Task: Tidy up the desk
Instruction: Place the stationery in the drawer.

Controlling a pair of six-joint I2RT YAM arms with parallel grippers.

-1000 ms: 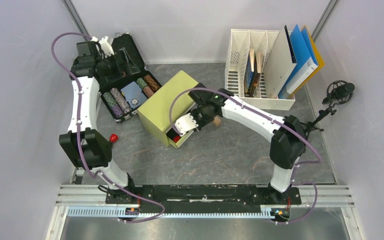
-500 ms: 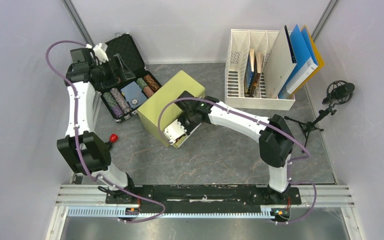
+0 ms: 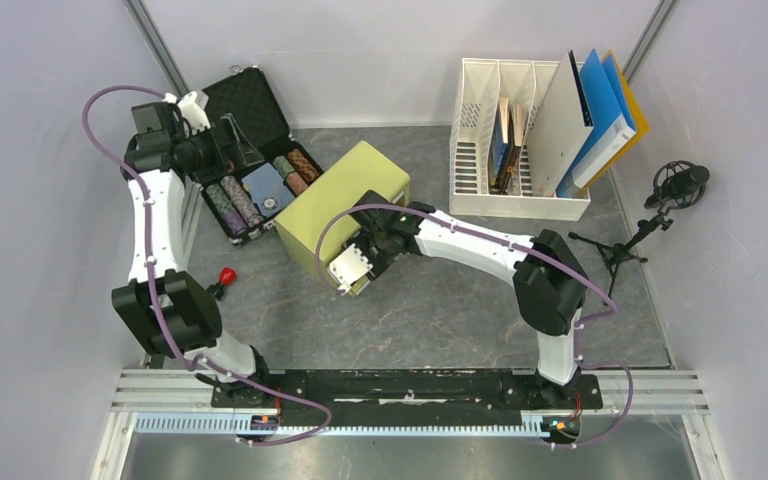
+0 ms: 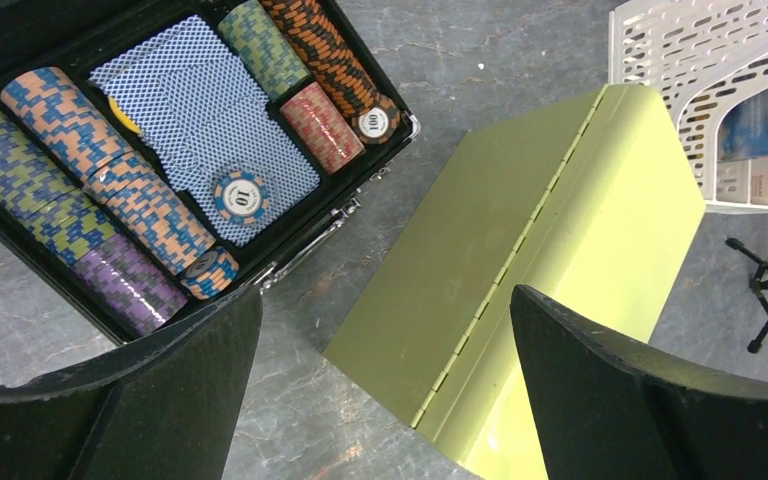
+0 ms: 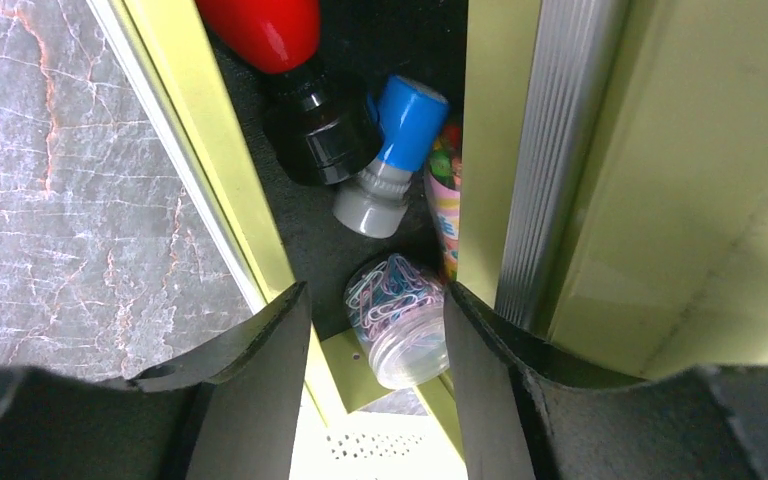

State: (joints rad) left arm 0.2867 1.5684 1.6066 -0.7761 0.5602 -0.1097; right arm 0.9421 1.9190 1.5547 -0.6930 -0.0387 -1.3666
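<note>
The desk point(image 3: 440, 300) is a dark grey veined surface. On it stands a yellow-green cabinet point(image 3: 345, 195) with its drawer point(image 5: 220, 170) pulled out. My right gripper point(image 5: 375, 292) hangs over the drawer, open, its fingers on either side of a clear jar of paper clips point(image 5: 400, 330) that lies in the drawer, with a gap at the left finger. My left gripper point(image 4: 385, 295) is wide open and empty, high above the open chip case point(image 4: 160, 150).
The drawer also holds a red-and-black stamp point(image 5: 300, 90) and a blue-capped one point(image 5: 390, 150). A white file rack with folders point(image 3: 520, 130) stands at the back right, a small microphone tripod point(image 3: 660, 200) at the far right, a small red item point(image 3: 227, 276) near the left arm.
My right gripper has moved left over the drawer and its jaws have widened round the jar. The left arm has drawn back a little.
</note>
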